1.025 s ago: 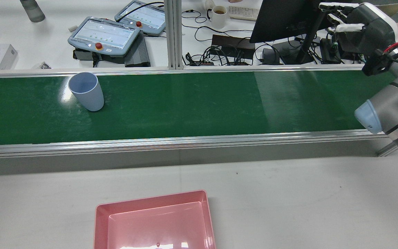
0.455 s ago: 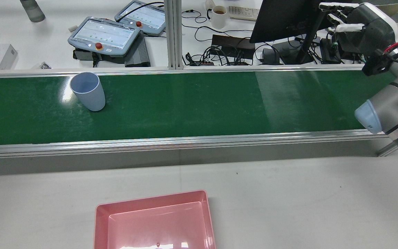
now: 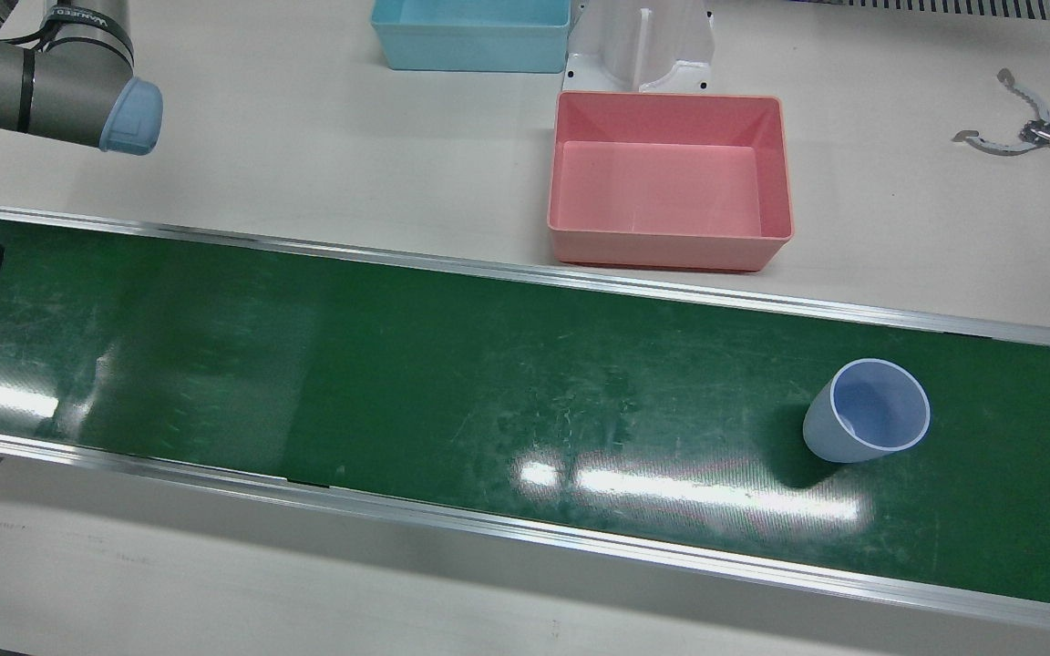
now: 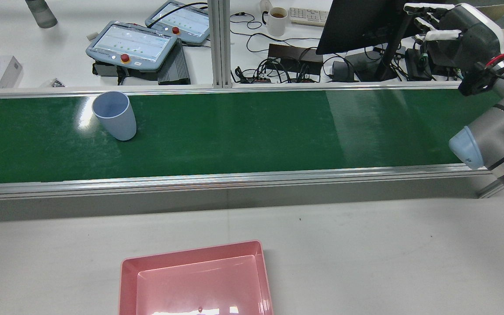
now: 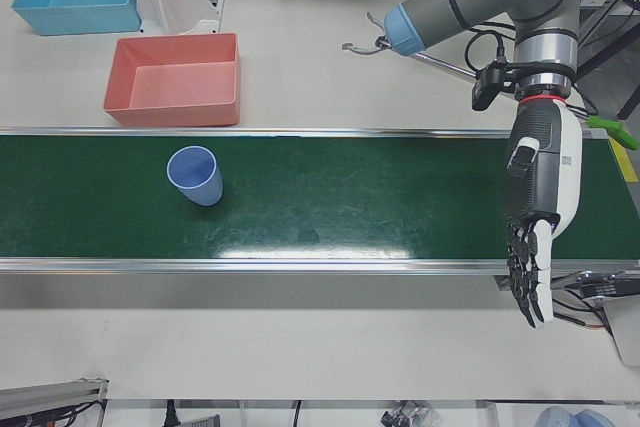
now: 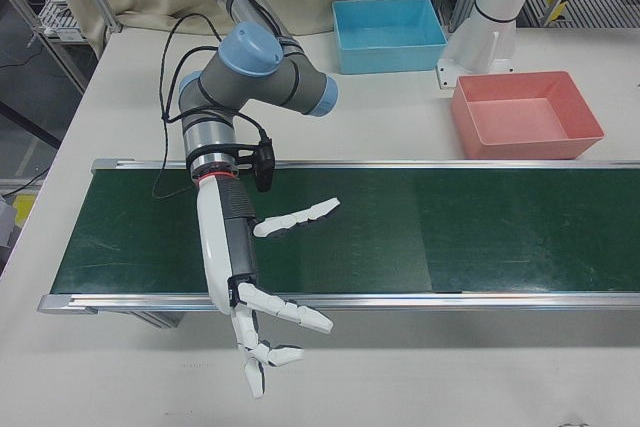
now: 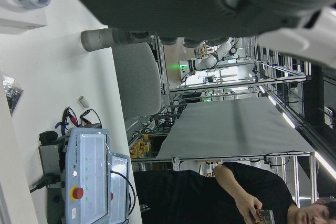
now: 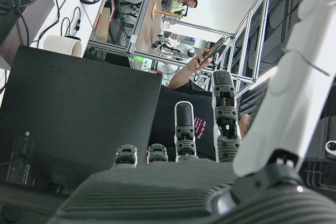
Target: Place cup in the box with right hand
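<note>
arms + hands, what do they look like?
Both arms: grey metal tubes with light-blue joint caps and black cables. Right robot hand: white shell, dark grey palm, white fingers. Left robot hand: white and dark grey, dark fingers. Red ring at each wrist.

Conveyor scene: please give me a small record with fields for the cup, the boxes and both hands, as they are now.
cup: light blue cup, upright on the green belt, empty
target box: pink box on the table beside the belt, empty
other box: blue box, farther back
right hand: right hand open, over the belt's far end from the cup
left hand: left hand open, holding nothing
</note>
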Tool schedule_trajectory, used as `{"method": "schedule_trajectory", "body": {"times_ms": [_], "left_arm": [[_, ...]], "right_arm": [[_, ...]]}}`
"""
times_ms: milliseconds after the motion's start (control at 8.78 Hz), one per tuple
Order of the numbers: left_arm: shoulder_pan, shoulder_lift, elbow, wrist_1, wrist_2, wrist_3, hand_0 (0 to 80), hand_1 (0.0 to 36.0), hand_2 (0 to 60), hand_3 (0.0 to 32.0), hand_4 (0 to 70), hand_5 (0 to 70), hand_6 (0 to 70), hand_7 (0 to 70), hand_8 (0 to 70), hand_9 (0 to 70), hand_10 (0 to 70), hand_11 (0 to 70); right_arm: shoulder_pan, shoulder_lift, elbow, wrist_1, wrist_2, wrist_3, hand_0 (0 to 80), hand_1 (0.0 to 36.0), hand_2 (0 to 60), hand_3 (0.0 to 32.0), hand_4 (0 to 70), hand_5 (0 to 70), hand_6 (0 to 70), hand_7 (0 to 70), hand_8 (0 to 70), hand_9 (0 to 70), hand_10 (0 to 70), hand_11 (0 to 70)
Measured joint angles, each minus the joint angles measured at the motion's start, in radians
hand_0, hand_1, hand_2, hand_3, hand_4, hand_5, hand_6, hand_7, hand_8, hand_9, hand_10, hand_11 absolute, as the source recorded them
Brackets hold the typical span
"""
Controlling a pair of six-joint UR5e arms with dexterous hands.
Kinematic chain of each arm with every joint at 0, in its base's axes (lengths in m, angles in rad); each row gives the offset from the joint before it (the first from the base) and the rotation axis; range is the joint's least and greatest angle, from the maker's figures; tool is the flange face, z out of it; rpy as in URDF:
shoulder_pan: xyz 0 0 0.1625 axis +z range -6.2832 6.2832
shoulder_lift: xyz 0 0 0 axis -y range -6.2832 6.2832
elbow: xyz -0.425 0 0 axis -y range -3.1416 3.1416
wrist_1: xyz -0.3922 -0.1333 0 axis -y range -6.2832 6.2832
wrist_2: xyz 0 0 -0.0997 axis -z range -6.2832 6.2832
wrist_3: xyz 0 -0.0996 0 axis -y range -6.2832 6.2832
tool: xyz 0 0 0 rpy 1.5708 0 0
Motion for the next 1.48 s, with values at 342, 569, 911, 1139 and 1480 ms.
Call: {"method": "schedule_trajectory", "body": {"times_ms": [342,569,911,1139,1480], "left_arm": [[0.0,0.0,0.0,0.001,0.001,0.0,0.0,0.0,0.0,0.0,0.0,0.0,0.0,0.0,0.0,0.0,0.0,0.0],[0.0,0.0,0.0,0.0,0.0,0.001,0.0,0.0,0.0,0.0,0.0,0.0,0.0,0.0,0.0,0.0,0.0,0.0],[0.0,0.0,0.0,0.0,0.0,0.0,0.0,0.0,0.0,0.0,0.0,0.0,0.0,0.0,0.0,0.0,0.0,0.0],[0.0,0.0,0.0,0.0,0.0,0.0,0.0,0.0,0.0,0.0,0.0,0.0,0.0,0.0,0.0,0.0,0.0,0.0],[0.0,0.0,0.0,0.0,0.001,0.0,0.0,0.0,0.0,0.0,0.0,0.0,0.0,0.0,0.0,0.0,0.0,0.0]], "right_arm": [[0.0,0.0,0.0,0.0,0.0,0.0,53.0,9.1,0.0,5.2,27.5,4.4,7.6,41.8,0.8,8.4,3.5,6.5],[0.0,0.0,0.0,0.0,0.0,-0.001,53.0,9.1,0.0,5.0,27.4,4.4,7.6,41.6,0.9,8.4,3.5,6.5],[0.0,0.0,0.0,0.0,0.0,0.0,52.7,9.0,0.0,5.0,27.5,4.4,7.6,41.9,1.0,8.4,3.5,6.5],[0.0,0.0,0.0,0.0,0.0,0.0,52.8,9.1,0.0,5.0,27.6,4.4,7.6,42.1,1.0,8.5,3.4,6.4],[0.0,0.0,0.0,0.0,0.0,0.0,53.0,9.0,0.0,4.8,27.8,4.4,7.6,41.7,1.0,8.5,3.6,6.6]]}}
